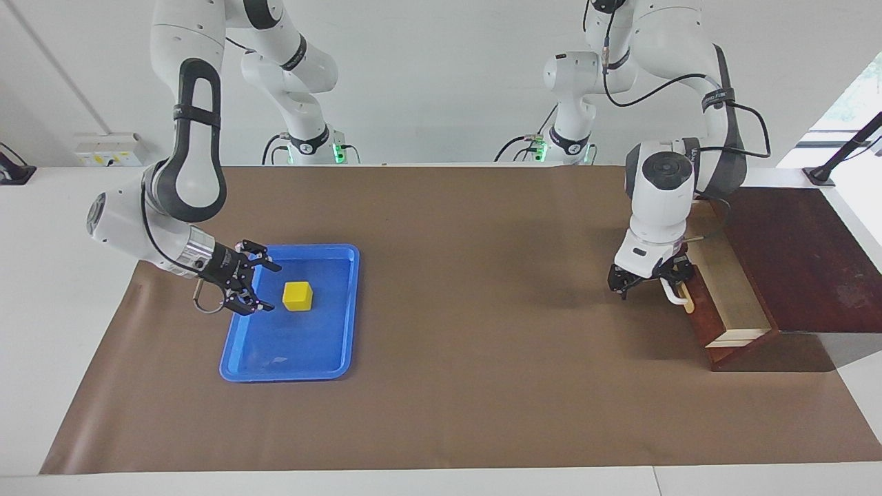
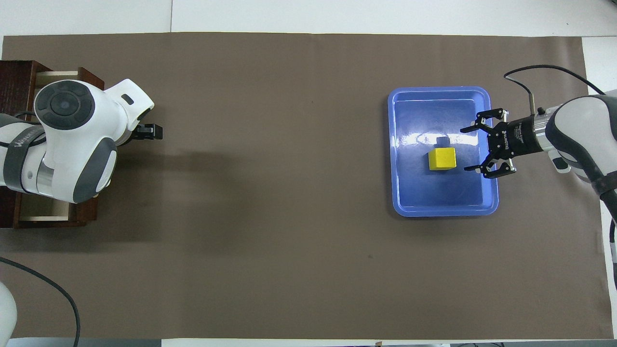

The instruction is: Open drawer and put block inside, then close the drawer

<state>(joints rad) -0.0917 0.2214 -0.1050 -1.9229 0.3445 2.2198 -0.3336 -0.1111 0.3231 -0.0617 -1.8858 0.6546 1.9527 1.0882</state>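
Note:
The drawer [image 1: 730, 293] stands pulled out of a dark wooden cabinet [image 1: 792, 255] at the left arm's end of the table, its pale interior showing. My left gripper [image 1: 648, 281] hangs right in front of the drawer's white handle [image 1: 679, 295]. In the overhead view the left arm covers most of the drawer [image 2: 46, 213]. The yellow block [image 1: 298, 295] sits in a blue tray [image 1: 296, 348] at the right arm's end. My right gripper [image 1: 271, 286] is open and low over the tray's edge beside the block [image 2: 442, 159], not touching it; it also shows in the overhead view [image 2: 465, 149].
A brown paper mat [image 1: 468, 289] covers the table between the tray [image 2: 443, 197] and the cabinet [image 2: 17, 77]. A black cable [image 2: 43, 284] hangs from the left arm near the robots' edge.

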